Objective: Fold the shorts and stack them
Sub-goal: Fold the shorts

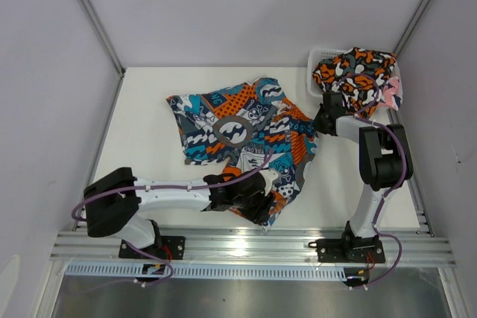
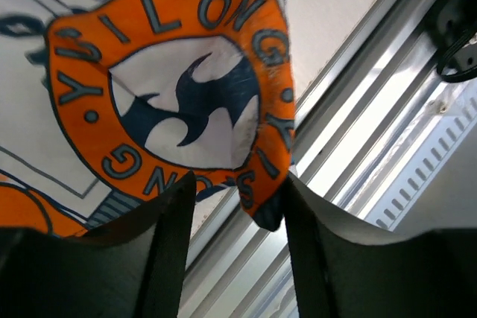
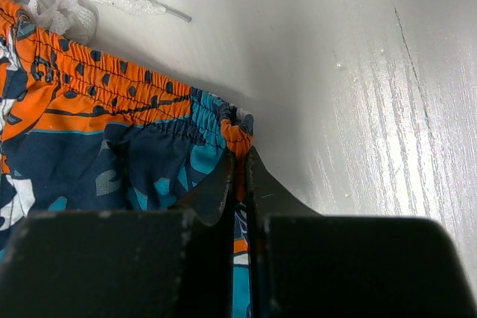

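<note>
Lying unfolded between both pincers, the patchwork shorts (image 1: 238, 135) are not yet stacked; camouflage shorts (image 1: 354, 72) are heaped in the basket (image 1: 317, 57) beyond the right pincer (image 3: 240, 161), by which the waistband is pinched; a hem corner hangs inside the spread left pincer (image 2: 238, 184)

The white counter (image 1: 149, 109) carries one pair of patchwork shorts (image 1: 238, 135), blue, teal and orange, spread out and rumpled between the two tools. The corner of the elastic waistband meets the tips of the right tool (image 3: 240, 158), with bare painted surface beside it. A white drawstring (image 3: 74, 1) lies loose on the counter ahead of that tool and off to its left. A leg hem printed with a round orange badge reaches the left tool (image 2: 238, 184), close to the metal rail (image 1: 253, 240) along the counter's near edge. A white mesh basket (image 1: 317, 61) stands on the counter just beyond the right tool, in the far corner.
</note>
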`<state>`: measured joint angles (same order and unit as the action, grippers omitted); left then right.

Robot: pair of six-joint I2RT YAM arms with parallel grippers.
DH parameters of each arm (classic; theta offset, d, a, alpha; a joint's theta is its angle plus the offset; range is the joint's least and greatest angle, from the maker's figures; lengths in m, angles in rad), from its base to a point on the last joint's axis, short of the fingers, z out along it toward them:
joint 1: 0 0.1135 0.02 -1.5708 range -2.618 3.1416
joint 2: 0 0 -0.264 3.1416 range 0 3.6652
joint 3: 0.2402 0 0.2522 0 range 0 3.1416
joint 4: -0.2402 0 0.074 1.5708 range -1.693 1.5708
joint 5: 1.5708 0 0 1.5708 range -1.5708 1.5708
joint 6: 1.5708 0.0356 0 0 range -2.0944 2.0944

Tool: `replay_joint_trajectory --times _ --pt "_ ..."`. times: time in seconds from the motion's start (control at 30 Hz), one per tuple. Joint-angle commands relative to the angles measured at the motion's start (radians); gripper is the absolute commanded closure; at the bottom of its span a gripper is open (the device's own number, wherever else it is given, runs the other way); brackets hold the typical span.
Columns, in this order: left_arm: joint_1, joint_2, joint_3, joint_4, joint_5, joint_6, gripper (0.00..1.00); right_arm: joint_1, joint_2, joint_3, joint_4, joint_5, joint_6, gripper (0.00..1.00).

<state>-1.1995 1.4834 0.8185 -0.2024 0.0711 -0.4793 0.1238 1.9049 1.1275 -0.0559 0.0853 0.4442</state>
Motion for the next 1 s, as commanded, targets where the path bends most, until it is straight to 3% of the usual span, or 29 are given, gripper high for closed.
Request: replay_joint_trajectory --times 0.0,0.17,0.33,0.67,0.97 --pt "0.008 0.018 -0.013 0.031 0.015 -0.039 0.44 -0.004 0.014 0.023 -0.009 -0.001 0.002 1.0" --pt "-0.005 -0.024 0.004 0.008 -0.031 0.014 0.41 -0.006 0.017 0.026 -0.009 -0.002 0.002 1.0" --pt "-0.08 -0.043 0.1 -0.084 -0.175 0.091 0.39 -0.006 0.022 0.031 -0.013 -0.004 0.002 1.0" --pt "-0.225 0.081 0.191 -0.091 -0.278 0.131 0.38 -0.006 0.023 0.034 -0.016 -0.009 0.004 1.0" --pt "-0.429 0.199 0.401 -0.199 -0.505 0.241 0.37 -0.006 0.028 0.038 -0.022 -0.012 0.002 1.0"
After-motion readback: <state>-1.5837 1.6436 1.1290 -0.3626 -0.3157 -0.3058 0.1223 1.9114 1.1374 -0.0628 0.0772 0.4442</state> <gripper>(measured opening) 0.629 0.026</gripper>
